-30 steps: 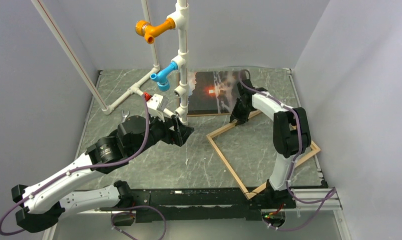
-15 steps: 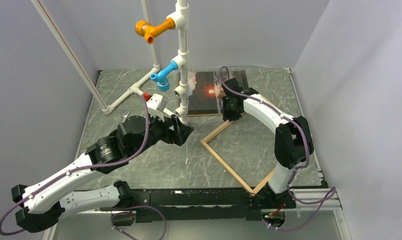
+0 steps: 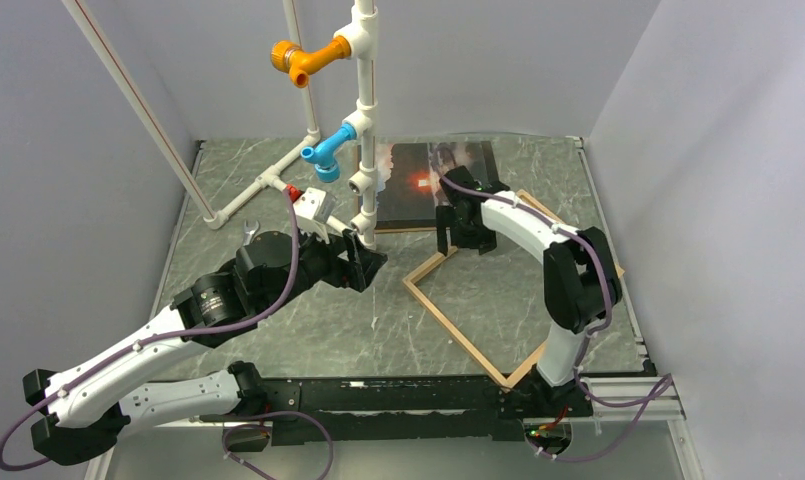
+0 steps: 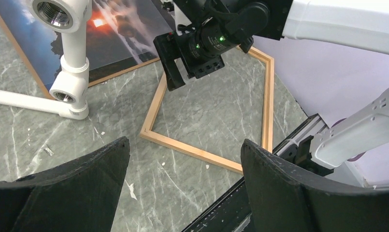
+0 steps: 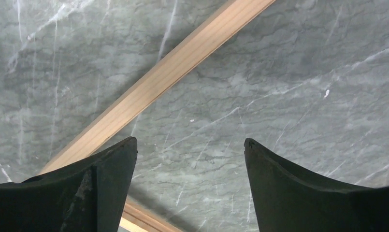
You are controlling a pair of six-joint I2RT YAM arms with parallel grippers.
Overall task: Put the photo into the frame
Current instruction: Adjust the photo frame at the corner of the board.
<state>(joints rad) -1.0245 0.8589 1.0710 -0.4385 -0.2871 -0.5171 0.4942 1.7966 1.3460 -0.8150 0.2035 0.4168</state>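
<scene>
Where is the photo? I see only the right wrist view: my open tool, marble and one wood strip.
Observer: The photo lies face up at the far side, beyond the right tool.
Operator: Does the strip belong to the frame?
Observer: Yes. The frame lies flat with only marble inside it.
Operator: And the left tool?
Observer: The left tool is open and holds nothing, near a white pipe stand.
</scene>
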